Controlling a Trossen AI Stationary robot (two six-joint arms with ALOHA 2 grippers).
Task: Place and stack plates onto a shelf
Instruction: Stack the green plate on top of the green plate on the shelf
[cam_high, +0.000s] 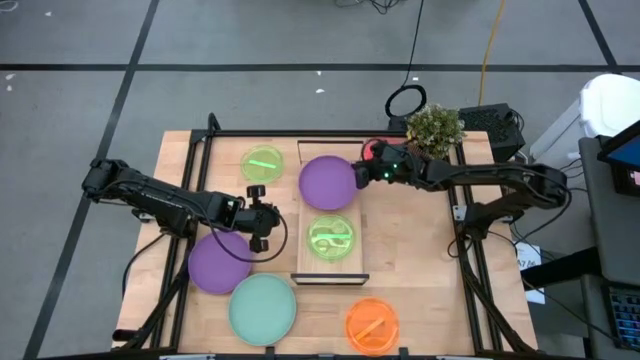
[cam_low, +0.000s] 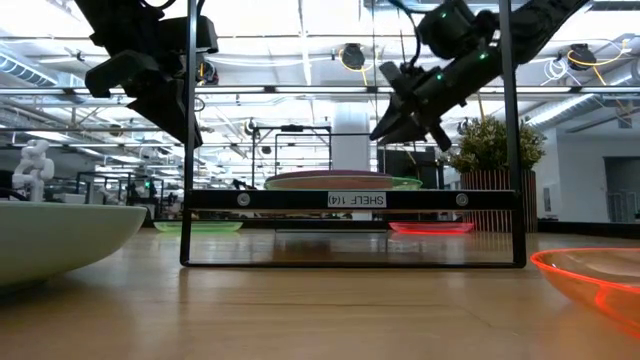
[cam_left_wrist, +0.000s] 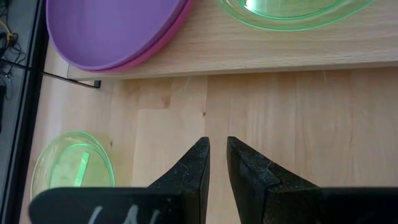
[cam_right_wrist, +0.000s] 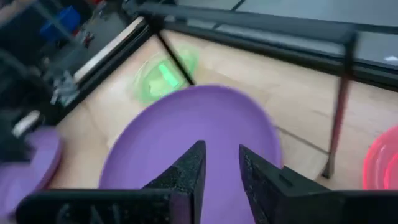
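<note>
The shelf (cam_high: 310, 215) runs near to far in the middle of the table. On its far half lies a purple plate (cam_high: 327, 182) (cam_right_wrist: 186, 130) stacked on a magenta plate (cam_left_wrist: 165, 46). A translucent lime-green plate (cam_high: 330, 238) lies on its near half. My right gripper (cam_high: 357, 174) (cam_right_wrist: 219, 149) hovers above the purple plate's right edge, fingers a narrow gap apart, clear of the plate in the low view (cam_low: 395, 135). My left gripper (cam_high: 272, 216) (cam_left_wrist: 216, 143) hangs over bare table left of the shelf, fingers slightly apart and holding nothing.
On the table lie a second purple plate (cam_high: 218, 262), a mint-green plate (cam_high: 262, 308), an orange plate (cam_high: 372, 325), a small lime-green plate (cam_high: 262, 163) and a red-pink plate (cam_high: 372, 150) beside the right gripper. A potted plant (cam_high: 435, 125) stands at the far right corner.
</note>
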